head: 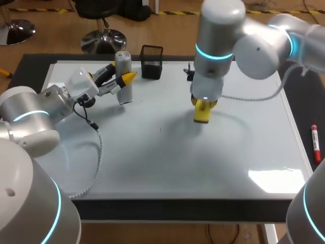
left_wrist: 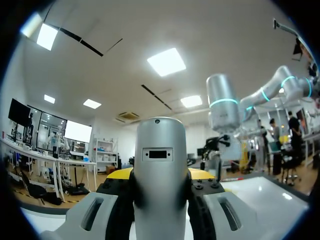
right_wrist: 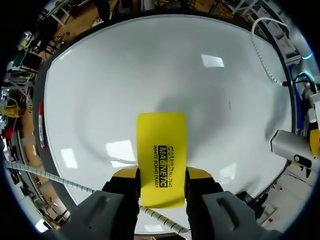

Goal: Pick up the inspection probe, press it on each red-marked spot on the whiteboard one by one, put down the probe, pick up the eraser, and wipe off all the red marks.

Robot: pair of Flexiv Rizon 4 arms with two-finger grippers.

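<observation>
Nearest in the head view are the rounded shoulders of the left arm (head: 30, 122) and the right arm (head: 256, 48), coming in from either side over the whiteboard (head: 167, 162), which covers most of the table (head: 30, 63). At the far left of the board the left gripper (head: 121, 80) pinches the inspection probe (head: 123, 61), a silver cylinder held upright; whether its lower end touches the board cannot be told. Near the middle of the board, toward the far side, the right gripper (head: 204, 103) points straight down with its yellow tips clamped on the yellow eraser (head: 202, 117), which is held clear of the surface. A black mesh pen cup (head: 152, 62) stands at the far edge, a small dark tick (head: 161, 129) marks the board left of the eraser, and a red marker (head: 315, 143) lies on the table right of the board. In the left wrist view the probe (left_wrist: 160, 150) fills the space between the left gripper's (left_wrist: 161, 202) fingers, gripped from both sides, with the right arm (left_wrist: 222, 107) and the board (left_wrist: 265, 192) beyond it. In the right wrist view the eraser (right_wrist: 161, 150) sits clamped between the right gripper's (right_wrist: 161, 187) fingers, its felt side toward the board (right_wrist: 125, 75); the probe (right_wrist: 290, 145) shows off to one side.
</observation>
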